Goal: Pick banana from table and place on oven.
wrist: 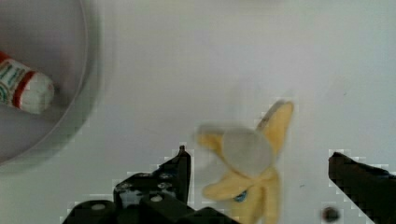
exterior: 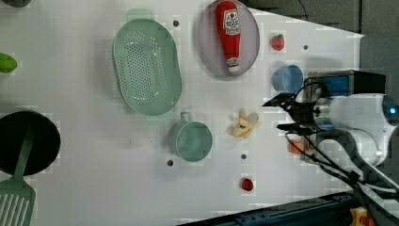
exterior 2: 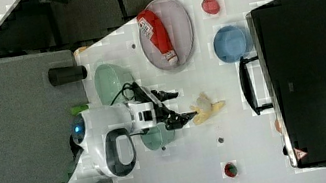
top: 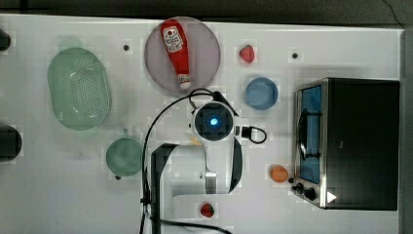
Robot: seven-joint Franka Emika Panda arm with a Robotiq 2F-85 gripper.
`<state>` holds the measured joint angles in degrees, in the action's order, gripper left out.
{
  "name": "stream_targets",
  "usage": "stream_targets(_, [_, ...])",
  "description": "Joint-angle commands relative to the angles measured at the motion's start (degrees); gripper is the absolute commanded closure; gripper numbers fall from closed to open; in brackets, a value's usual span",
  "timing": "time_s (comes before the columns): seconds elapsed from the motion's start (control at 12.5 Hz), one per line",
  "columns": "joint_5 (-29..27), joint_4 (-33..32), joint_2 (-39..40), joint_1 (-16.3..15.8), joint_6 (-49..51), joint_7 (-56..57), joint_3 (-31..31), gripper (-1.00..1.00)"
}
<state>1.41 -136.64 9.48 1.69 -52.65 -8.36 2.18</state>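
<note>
Hovering over the banana [wrist: 247,172] with its jaws spread wide and holding nothing, the gripper [wrist: 261,182] is straddling the fruit, which is lying on bare white table [exterior: 94,155] with open room around it, between the green mug [exterior: 190,140] and the oven [exterior 2: 320,74] in the right view. Ketchup [exterior: 229,35] is lying on the grey plate [exterior: 207,42], while the colander [exterior: 147,66] and blue bowl [exterior: 288,78] are sitting empty.

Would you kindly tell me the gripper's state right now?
Gripper: open, holding nothing; its fingers straddle the small peeled pale yellow toy banana lying on the white table.
</note>
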Motion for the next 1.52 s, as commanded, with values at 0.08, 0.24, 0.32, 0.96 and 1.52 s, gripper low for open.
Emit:
stream_targets(0.08, [-0.7, -1.1, 5.0, -0.7, -4.0, -5.6, 1.6, -1.0])
stream_targets(0.24, [-0.7, -1.2, 8.2, -0.8, -7.2, -5.6, 1.9, -1.0])
stream_targets(0.32, [-0.7, -1.1, 9.4, -0.8, -8.6, -5.6, 1.9, -1.0])
stream_targets(0.96, [-0.7, -1.2, 11.0, -0.8, -11.4, -5.6, 1.4, 0.49])
stream_targets(1.52, [-0.7, 2.4, -4.7, -0.7, -1.2, -5.6, 1.6, 0.61])
